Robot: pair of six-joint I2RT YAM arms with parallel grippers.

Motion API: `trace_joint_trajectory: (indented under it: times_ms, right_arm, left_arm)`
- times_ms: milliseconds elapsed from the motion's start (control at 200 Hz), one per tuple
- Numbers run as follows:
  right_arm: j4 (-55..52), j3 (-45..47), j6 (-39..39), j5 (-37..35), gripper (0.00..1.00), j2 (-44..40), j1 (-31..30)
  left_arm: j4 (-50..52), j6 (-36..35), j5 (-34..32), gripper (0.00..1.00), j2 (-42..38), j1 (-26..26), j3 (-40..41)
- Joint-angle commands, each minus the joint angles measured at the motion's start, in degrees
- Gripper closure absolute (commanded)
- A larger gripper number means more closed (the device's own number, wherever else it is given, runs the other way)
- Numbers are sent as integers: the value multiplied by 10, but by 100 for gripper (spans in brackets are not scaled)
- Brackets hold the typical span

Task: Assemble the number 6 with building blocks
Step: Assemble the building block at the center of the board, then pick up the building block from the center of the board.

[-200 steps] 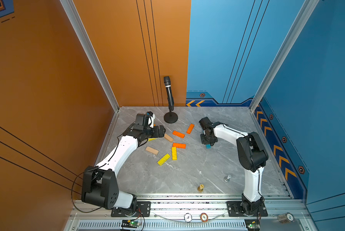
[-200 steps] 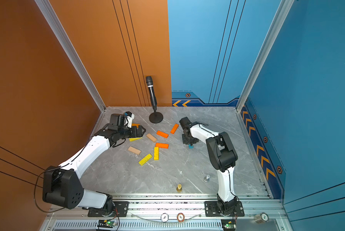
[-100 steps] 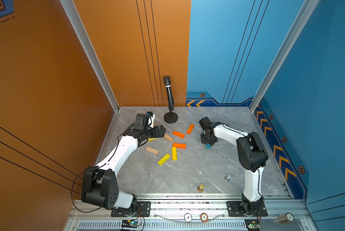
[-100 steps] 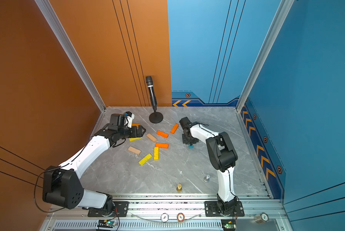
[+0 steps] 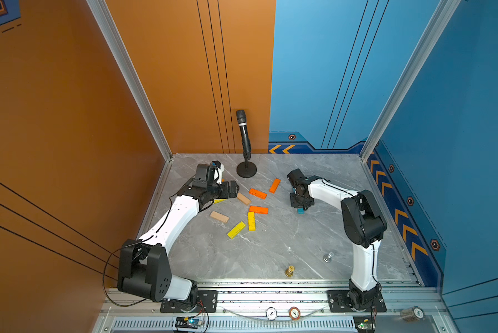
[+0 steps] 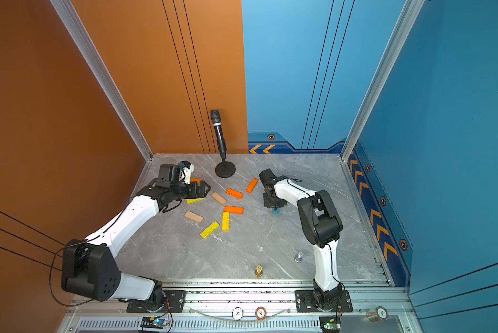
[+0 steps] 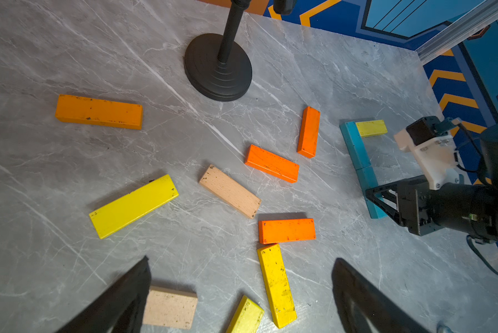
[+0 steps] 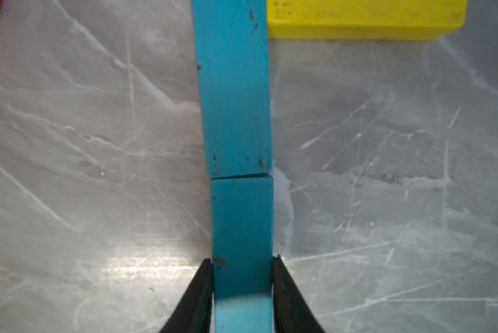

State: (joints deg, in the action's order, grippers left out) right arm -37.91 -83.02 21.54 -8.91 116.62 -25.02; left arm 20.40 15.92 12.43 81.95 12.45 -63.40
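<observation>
The right gripper [image 8: 242,261] is clamped on the long sides of a blue-painted flat wooden bar [image 8: 242,230] lying on the grey marble-look tabletop [image 8: 97,173], end to end with a second blue bar [image 8: 233,101] whose far end meets a yellow bar [image 8: 357,20]. The left gripper [image 7: 241,259] hangs spread wide and empty over the loose orange, yellow and tan bars [image 7: 272,163]. Two round chips [image 5: 271,313] on the front rail [image 5: 242,297] each read "5".

Left arm [image 5: 178,219] stretched low, left gripper [image 7: 241,259] wide open, right arm [image 5: 328,187] bent, right gripper [image 8: 242,259] pointing down, pinching blue block [image 8: 242,219]
</observation>
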Motion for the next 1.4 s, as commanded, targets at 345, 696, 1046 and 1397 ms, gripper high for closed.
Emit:
trace_joint_trajectory:
  times_ms: [345,696,1046,1397]
  right_arm:
    - [-17,-30,3,23,42,-81,-3]
    - [40,-51,80,-13,27,-58,-70]
    - [0,-236,193,-142,27,119,-109]
    - [-18,-357,201,-127,27,226,-103]
  left_arm:
    - [-4,-8,-3,2,-9,5,7]
    - [-2,2,-8,2,-8,4,6]
    - [-2,-1,-13,2,-12,12,9]
    - [-2,0,-4,2,4,17,6]
